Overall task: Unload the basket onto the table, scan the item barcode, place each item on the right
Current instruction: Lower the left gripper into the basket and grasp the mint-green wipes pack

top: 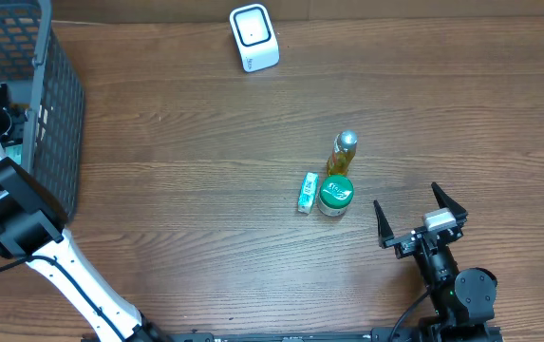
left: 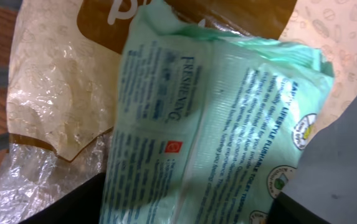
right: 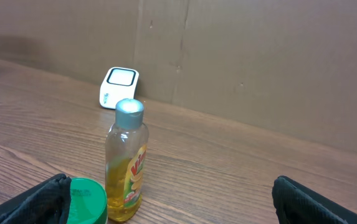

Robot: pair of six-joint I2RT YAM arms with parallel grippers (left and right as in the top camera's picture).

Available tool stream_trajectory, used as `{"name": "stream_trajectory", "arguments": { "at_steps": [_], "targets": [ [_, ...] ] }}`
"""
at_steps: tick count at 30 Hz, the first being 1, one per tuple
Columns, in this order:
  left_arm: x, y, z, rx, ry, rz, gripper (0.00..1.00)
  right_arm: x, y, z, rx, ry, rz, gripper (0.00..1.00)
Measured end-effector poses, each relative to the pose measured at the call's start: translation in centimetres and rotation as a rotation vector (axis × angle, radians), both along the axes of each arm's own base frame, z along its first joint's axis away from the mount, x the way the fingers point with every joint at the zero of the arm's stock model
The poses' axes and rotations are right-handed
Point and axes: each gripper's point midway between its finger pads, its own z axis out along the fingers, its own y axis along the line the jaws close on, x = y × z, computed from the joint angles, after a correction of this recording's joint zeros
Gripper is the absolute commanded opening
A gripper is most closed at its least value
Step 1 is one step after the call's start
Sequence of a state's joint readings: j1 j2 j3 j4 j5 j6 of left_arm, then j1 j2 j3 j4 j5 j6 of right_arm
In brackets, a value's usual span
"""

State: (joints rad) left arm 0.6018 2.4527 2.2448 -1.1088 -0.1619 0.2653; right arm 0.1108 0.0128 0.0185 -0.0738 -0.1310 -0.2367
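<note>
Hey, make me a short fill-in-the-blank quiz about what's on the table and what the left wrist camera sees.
1. The bottle has a ___ cap.
2. The jar next to it has a ___ lid.
3. The right gripper is ___ and holds nothing.
4. In the left wrist view, the wipes pack lies on a ___ bag.

Missing words: silver; green; open; brown.

Overhead downward; right wrist low, sharing scanner; left wrist close-up.
</note>
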Motion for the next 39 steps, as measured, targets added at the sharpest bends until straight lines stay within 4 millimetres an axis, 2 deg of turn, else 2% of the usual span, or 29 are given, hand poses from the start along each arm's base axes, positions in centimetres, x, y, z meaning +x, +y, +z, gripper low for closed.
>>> {"name": "stream_trajectory", "arguments": {
  "at_steps": [4, 7, 13, 16, 20, 21, 22, 23, 25, 30, 34, 39],
  "targets": [
    [-0.4, 0.3, 0.2, 0.022, 0.019, 0.012, 0.67, 0.0, 0.0, 0.0, 0.000, 0.000, 0.000, 1.00],
    [-0.9, 0.7, 1.1, 0.056, 0.029, 0.033, 0.66, 0.0, 0.0, 0.0, 0.001, 0.000, 0.001, 1.00],
    [-2.5, 1.2, 5.5, 0.136, 0.035, 0.079, 0.67, 0.0, 0.0, 0.0, 0.000, 0.000, 0.000, 1.00],
    [-3.4, 1.2, 6.7, 0.152, 0.050, 0.097, 0.69, 0.0, 0.0, 0.0, 0.000, 0.000, 0.000, 1.00],
    [-3.8, 1.3, 6.5, 0.156, 0.068, 0.104, 0.69, 0.0, 0.0, 0.0, 0.000, 0.000, 0.000, 1.00],
    [-3.9, 1.3, 6.5, 0.158, 0.071, 0.105, 0.72, 0.0, 0.0, 0.0, 0.000, 0.000, 0.000, 1.00],
    [-4.0, 1.4, 6.4, 0.158, 0.071, 0.107, 0.76, 0.0, 0.0, 0.0, 0.000, 0.000, 0.000, 1.00],
    [-4.0, 1.5, 6.3, 0.159, 0.071, 0.110, 0.86, 0.0, 0.0, 0.0, 0.000, 0.000, 0.001, 1.00],
    [-4.3, 1.7, 5.9, 0.153, 0.073, 0.125, 1.00, 0.0, 0.0, 0.0, 0.000, 0.000, 0.001, 1.00],
    [-4.6, 1.7, 4.2, 0.087, 0.049, 0.123, 1.00, 0.0, 0.0, 0.0, 0.000, 0.000, 0.000, 1.00],
    [-4.1, 0.2, 2.4, -0.039, 0.006, 0.064, 1.00, 0.0, 0.0, 0.0, 0.000, 0.000, 0.001, 1.00],
    [-2.9, -0.8, 2.2, -0.130, -0.075, 0.043, 1.00, 0.0, 0.0, 0.0, 0.000, 0.000, 0.001, 1.00]
  ]
}}
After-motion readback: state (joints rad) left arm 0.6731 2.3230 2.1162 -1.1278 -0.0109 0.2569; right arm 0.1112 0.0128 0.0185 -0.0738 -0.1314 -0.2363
